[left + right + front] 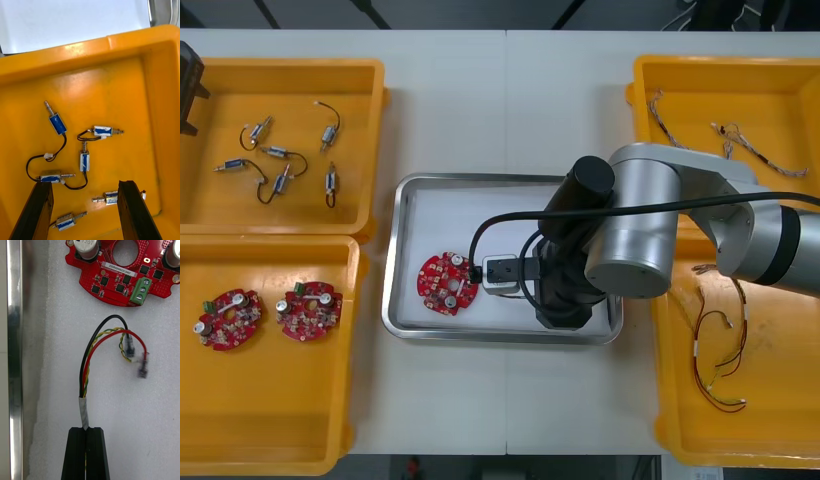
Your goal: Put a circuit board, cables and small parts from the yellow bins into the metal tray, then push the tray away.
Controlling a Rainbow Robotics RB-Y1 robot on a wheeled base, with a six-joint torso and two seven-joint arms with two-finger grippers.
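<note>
Left of the shiny rectangular metal tray [395, 262], on its far side, a yellow plastic bin [370, 120] holds small metal parts with blue bands and black leads [275, 152]. The left tool [84, 185] hangs above them, its two black fingers [39, 210] standing well apart and gripping nothing. Left of the tray on its near side, a second yellow bin [345, 400] carries two spare round red circuit boards [308, 310] side by side. Inside the tray, in its left half, a third round red circuit board with a green terminal block [120, 275] lies flat on the white lining. Over the tray's middle the silver right arm [630, 230] reaches in, and the right tool [87, 429] has its fingers pressed together on the white-taped end of a red, yellow and black cable [93, 348], whose loose ends sit near the board but apart from it. Right of the tray, the far yellow bin [635, 90] holds thin pale twisted cables [728, 130], and the near yellow bin [780, 400] holds red and yellow cables [728, 402].
</note>
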